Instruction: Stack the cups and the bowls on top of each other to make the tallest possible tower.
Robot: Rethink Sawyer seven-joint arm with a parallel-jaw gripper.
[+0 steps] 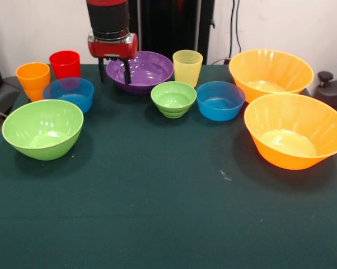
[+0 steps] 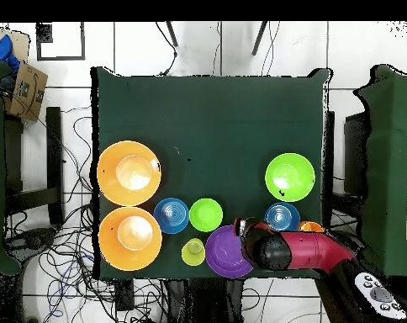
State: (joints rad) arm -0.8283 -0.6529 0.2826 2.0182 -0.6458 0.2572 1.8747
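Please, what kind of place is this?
Probably a robotics lab: a red robot arm works at a green-covered table, loose cables lie across the tiled floor, and plastic bowls stand ready.

Free room: near half of the table [image 1: 157,224], bare green cloth.
Obstacles: bowls and cups lined along the far half, small gaps between.

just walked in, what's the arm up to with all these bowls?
Nothing is stacked yet. The gripper hangs open and empty at the purple bowl's rim, holding nothing. All cups and bowls sit separately on the table: the red cup, orange cup, yellow cup, two small blue bowls, small green bowl, large green bowl and two big orange bowls.
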